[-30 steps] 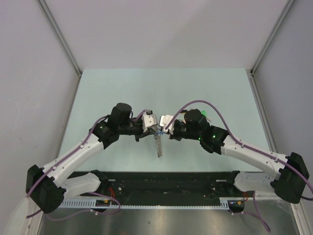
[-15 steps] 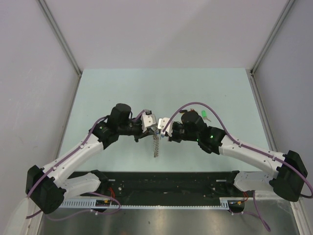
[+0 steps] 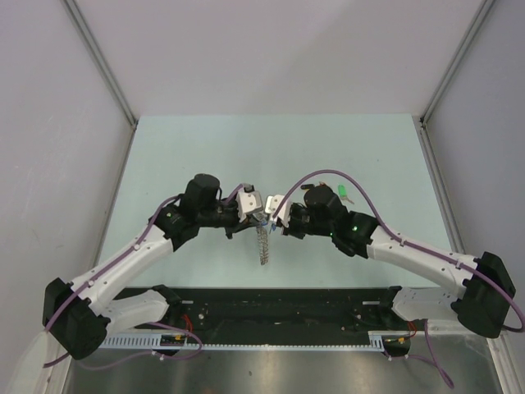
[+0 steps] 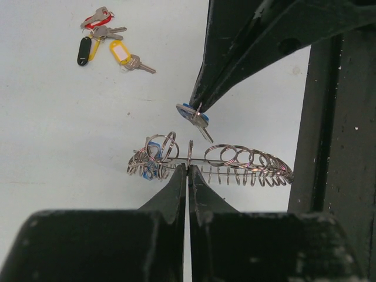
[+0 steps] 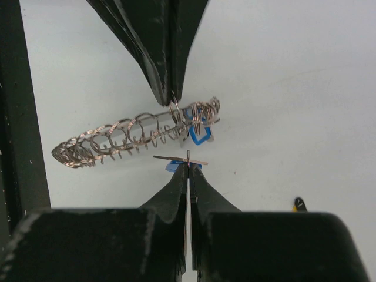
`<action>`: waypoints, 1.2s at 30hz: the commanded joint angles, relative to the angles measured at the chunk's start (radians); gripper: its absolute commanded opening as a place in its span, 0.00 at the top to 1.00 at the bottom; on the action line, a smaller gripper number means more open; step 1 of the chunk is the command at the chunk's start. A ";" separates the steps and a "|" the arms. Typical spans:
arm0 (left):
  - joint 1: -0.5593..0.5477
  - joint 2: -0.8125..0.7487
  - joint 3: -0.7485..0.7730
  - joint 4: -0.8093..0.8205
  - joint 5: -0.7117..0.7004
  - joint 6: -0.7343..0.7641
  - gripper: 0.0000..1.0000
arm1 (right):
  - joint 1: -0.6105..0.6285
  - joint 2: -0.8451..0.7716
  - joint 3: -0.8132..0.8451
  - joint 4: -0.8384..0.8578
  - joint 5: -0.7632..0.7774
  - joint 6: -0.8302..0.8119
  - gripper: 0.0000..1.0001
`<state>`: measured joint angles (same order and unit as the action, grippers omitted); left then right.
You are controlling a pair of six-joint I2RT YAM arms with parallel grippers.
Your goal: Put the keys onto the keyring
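Observation:
The keyring [image 4: 235, 160], a grey coil of wire loops, hangs off the table between both arms, seen end-down in the top view [image 3: 262, 243]. My left gripper [image 4: 188, 167] is shut on one of its loops. A blue-headed key [image 5: 200, 134] hangs on the ring near that grip. My right gripper [image 5: 188, 163] is shut on another small blue-headed key [image 4: 192, 115], holding it just beside the ring and apart from it. More keys lie on the table: red [image 4: 94, 17], black [image 4: 84, 50] and yellow [image 4: 120, 51] heads, and a green one [image 3: 343, 194].
The pale green table [image 3: 205, 156] has grey walls on three sides. A black rail [image 3: 279, 308] runs along the near edge behind the arm bases. The loose keys lie just behind the right arm's wrist.
My right gripper has moved a little left with its key, closer to the left gripper. The ring has swung slightly left under the left gripper.

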<state>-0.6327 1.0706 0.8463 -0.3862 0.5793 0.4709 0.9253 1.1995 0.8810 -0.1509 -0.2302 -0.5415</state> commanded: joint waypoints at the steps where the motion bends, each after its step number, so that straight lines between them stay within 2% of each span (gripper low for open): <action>1: -0.007 -0.069 0.007 0.026 -0.047 -0.014 0.99 | -0.009 0.009 0.032 -0.027 0.051 0.101 1.00; 8: -0.009 -0.202 -0.021 -0.008 -0.214 -0.077 1.00 | -0.014 0.052 0.084 -0.234 0.212 0.242 1.00; 12: -0.007 -0.282 -0.071 -0.023 -0.286 -0.126 1.00 | -0.051 0.081 0.137 -0.482 0.256 0.307 1.00; 15: -0.007 -0.345 -0.107 -0.014 -0.341 -0.155 1.00 | -0.068 0.139 0.200 -0.649 0.276 0.304 1.00; 20: -0.005 -0.399 -0.118 -0.013 -0.398 -0.178 1.00 | -0.118 0.325 0.279 -0.807 0.241 0.244 1.00; 26: -0.007 -0.425 -0.142 0.015 -0.395 -0.193 1.00 | -0.121 0.573 0.378 -0.851 0.219 0.209 1.00; 36: 0.004 -0.434 -0.145 0.021 -0.391 -0.193 1.00 | -0.086 0.814 0.617 -0.871 0.210 0.152 1.00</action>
<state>-0.6361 0.6579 0.6991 -0.4347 0.1867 0.2951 0.8230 1.9564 1.3994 -0.9901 -0.0132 -0.3500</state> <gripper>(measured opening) 0.008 0.009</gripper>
